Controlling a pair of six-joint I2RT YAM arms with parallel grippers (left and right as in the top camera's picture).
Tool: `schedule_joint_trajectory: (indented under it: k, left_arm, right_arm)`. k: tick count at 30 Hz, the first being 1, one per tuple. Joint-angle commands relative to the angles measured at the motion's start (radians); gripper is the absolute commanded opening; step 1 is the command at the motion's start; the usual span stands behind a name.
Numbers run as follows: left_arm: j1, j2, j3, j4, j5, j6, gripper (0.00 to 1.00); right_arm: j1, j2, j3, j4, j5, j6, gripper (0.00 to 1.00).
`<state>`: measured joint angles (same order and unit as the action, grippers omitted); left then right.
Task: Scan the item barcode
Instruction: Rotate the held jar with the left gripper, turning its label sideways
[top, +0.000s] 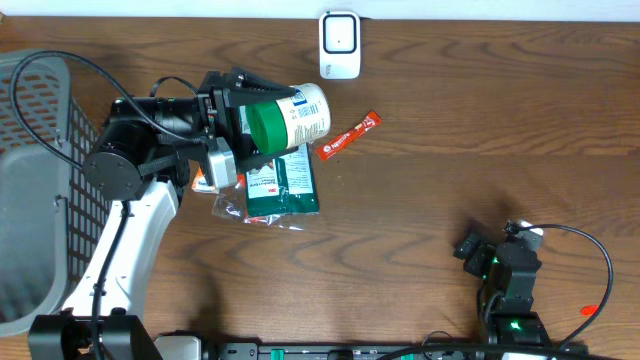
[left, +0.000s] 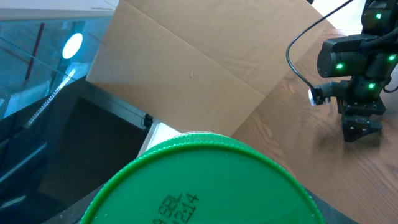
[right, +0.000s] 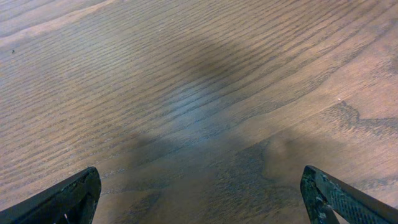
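A white canister (top: 303, 113) with a green lid (top: 266, 126) hangs on its side above the table, and my left gripper (top: 238, 122) is shut on its lid end. That green lid (left: 205, 183) fills the bottom of the left wrist view and hides the fingers. No barcode shows on it in any view. The white scanner (top: 340, 45) stands at the table's far edge, just beyond the canister's free end. My right gripper (right: 205, 205) is open low over bare wood at the front right (top: 505, 262), nothing between its fingertips (right: 74, 196).
Under the canister lie a green packet (top: 284, 186) and a clear plastic pack (top: 240, 207), with a red sachet (top: 350, 135) just to the right. A grey basket (top: 40, 180) stands at the left edge. The right arm (left: 357, 68) and a tan board (left: 186, 74) show in the left wrist view.
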<state>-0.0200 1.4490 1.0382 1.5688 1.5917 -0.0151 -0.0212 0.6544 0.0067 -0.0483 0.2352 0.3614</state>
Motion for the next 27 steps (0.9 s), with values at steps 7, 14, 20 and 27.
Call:
schedule_joint_trajectory:
  k: [7, 14, 20, 27]
  left_arm:
    - [0.003, -0.022, 0.042, 0.017, -0.021, 0.060, 0.35]
    - [0.003, -0.030, 0.042, 0.017, -0.021, 0.072, 0.34]
    - [0.003, -0.031, 0.042, 0.017, -0.021, 0.080, 0.34]
    - [0.003, -0.050, 0.053, 0.017, -0.021, 0.132, 0.34]
  right_arm:
    - [0.002, 0.000, -0.001, -0.005, -0.004, -0.011, 0.99]
    - [0.002, 0.000, -0.001, -0.006, -0.004, -0.011, 0.99]
    - [0.002, 0.000, -0.001, -0.006, -0.005, -0.011, 0.99]
    - [0.002, 0.000, -0.001, -0.006, -0.005, -0.011, 0.99]
